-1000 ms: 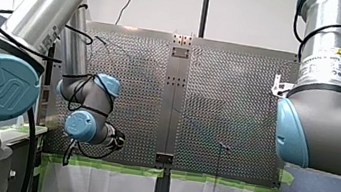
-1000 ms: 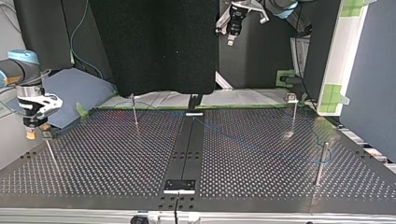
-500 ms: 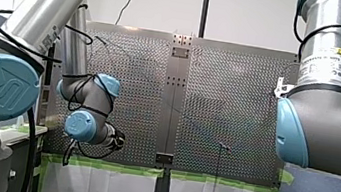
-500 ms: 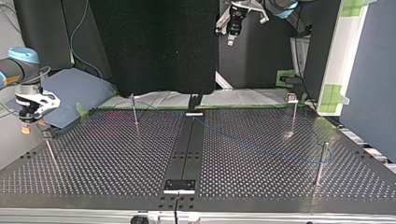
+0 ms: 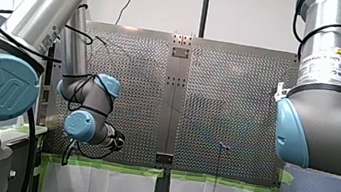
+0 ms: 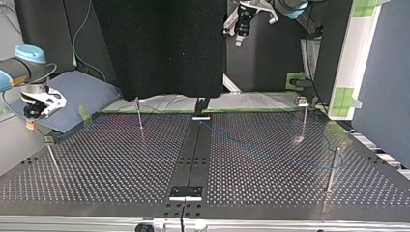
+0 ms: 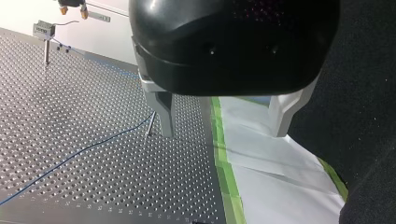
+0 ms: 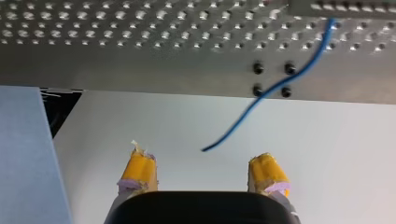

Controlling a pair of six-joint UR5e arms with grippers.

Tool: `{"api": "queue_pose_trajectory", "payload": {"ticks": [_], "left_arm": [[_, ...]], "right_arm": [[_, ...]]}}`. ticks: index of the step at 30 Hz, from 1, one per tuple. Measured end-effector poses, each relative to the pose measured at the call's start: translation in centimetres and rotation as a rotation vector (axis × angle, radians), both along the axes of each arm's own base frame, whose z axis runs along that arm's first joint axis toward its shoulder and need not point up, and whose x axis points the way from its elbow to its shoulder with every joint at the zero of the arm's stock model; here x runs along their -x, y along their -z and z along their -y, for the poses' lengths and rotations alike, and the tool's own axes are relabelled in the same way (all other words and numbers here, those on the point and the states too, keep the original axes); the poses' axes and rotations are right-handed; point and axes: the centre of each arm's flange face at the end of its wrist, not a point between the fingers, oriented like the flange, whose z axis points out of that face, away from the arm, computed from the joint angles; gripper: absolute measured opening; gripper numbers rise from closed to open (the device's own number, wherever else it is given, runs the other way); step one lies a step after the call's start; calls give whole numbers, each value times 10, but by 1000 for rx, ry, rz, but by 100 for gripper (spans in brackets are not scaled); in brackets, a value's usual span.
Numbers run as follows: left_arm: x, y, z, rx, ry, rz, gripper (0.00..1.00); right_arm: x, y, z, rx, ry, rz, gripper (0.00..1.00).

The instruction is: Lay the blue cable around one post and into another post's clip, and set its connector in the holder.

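My right gripper [image 8: 203, 163] hangs beside the table [image 8: 140, 70], 2 yellow pads [image 8: 139, 170] spread wide (blue cable [image 8: 280, 86] end loose ahead).

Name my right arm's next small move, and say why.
Likely lift my right tool and bring it in over the table, clear of the blue cable. Its yellow pads stand open with nothing between them. The cable's loose end hangs past the edge, just ahead of them, and the cable runs on to the clip.
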Motion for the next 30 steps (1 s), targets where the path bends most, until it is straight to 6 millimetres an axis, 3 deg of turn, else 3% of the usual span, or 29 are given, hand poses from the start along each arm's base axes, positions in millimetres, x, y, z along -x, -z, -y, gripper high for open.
{"api": "queue_pose_trajectory", "payload": {"ticks": [10, 20, 30], "left_arm": [[1, 0, 1, 0, 5, 0, 100], [2, 0, 2, 1, 10, 1, 100], [2, 0, 2, -17, 16, 4, 100]], "right_arm": [[-25, 16, -19, 13, -47, 3, 98], [-76, 41, -47, 12, -72, -4, 98], [-125, 15, -71, 35, -131, -9, 98]]}}
